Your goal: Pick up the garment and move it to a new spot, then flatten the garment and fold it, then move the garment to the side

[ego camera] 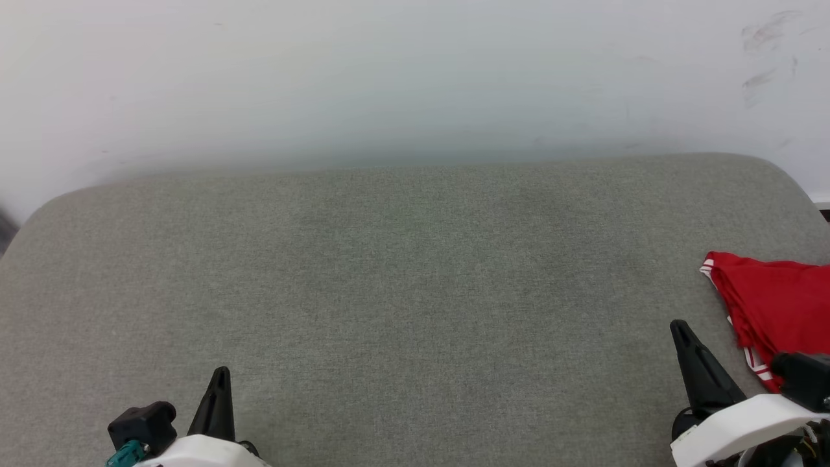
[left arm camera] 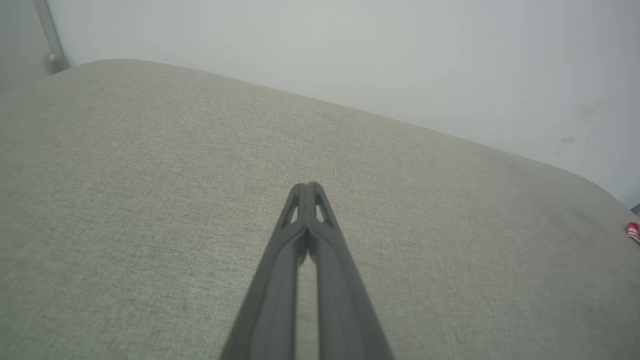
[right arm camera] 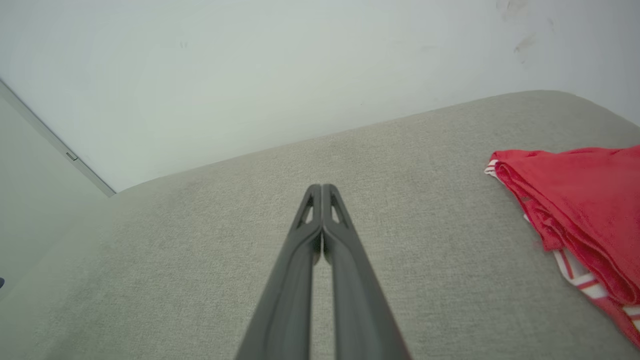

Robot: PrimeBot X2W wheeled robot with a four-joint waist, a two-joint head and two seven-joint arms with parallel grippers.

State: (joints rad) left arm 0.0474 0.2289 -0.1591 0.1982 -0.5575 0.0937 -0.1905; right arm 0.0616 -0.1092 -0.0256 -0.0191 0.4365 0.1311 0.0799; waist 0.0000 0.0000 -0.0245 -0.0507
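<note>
Closest to each wrist lens are that arm's own two dark fingers. The left gripper (left arm camera: 307, 187) is fully closed, its fingers pressed together along their length up to the tips, with nothing between them. The right gripper (right arm camera: 321, 189) is the same: tips meeting, nothing held. Both hang over a grey fabric surface (ego camera: 402, 292); the tips do not touch it.

In the head view the left gripper sits at the lower left of the frame and the right gripper at the lower right, each pointing up the frame. Bare grey fabric fills the wide stretch between them, and nothing stands in either gripper's way. Beyond the far, rounded edge of the surface rises a pale wall (ego camera: 389, 71), with faint scuff marks (ego camera: 765, 39) at the upper right of the frame.

A red garment (ego camera: 778, 292) lies folded in layers at the right edge of the head view, just up and to the right of the right gripper. A white-and-red striped trim (right arm camera: 575, 272) shows along its left edge. In the right wrist view it lies to the right of the fingers, near them but apart. It is well apart from the left gripper.
</note>
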